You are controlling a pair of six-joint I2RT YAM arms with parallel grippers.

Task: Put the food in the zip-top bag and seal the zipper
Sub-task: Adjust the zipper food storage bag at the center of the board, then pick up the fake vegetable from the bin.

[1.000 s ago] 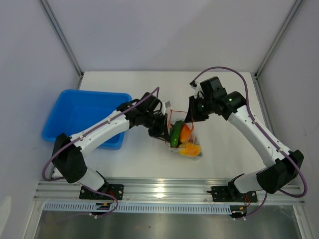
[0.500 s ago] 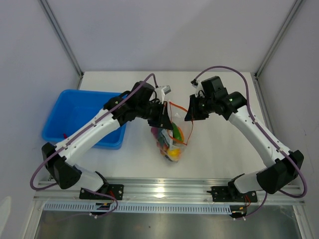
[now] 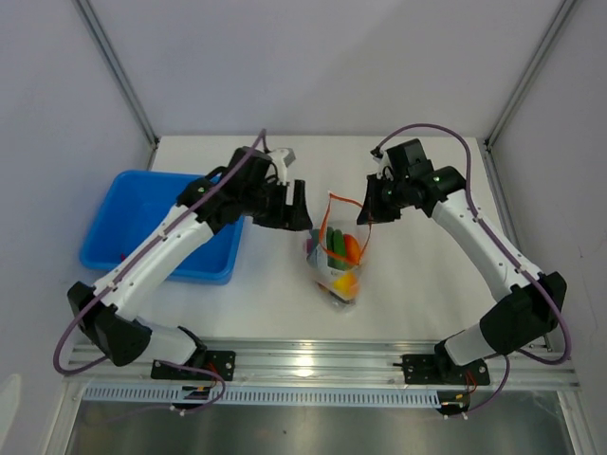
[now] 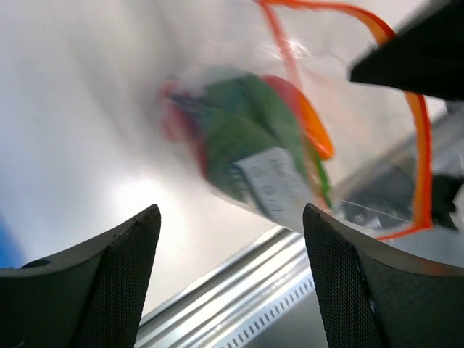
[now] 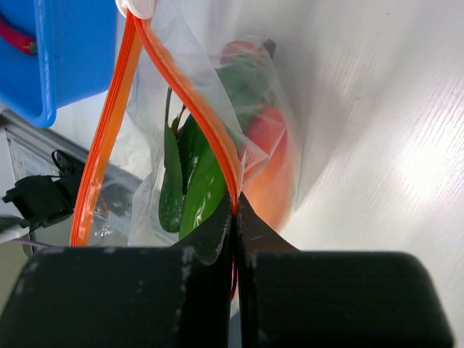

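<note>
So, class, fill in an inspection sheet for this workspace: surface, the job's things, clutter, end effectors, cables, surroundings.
Surface: white table, with the bag and a tray on it.
Job's things: zip-top bag holds the food, including green peppers and a mango; the zipper gapes, unsealed.
Clutter: blue tray at the left, a red thing inside, too little shown to name.
End effectors: left end effector open, apart from the bag; right end effector shut on the zipper.
Cables: a purple cable along each arm, off the bag.
Surroundings: white walls, metal frame posts, rail at the near edge.
</note>
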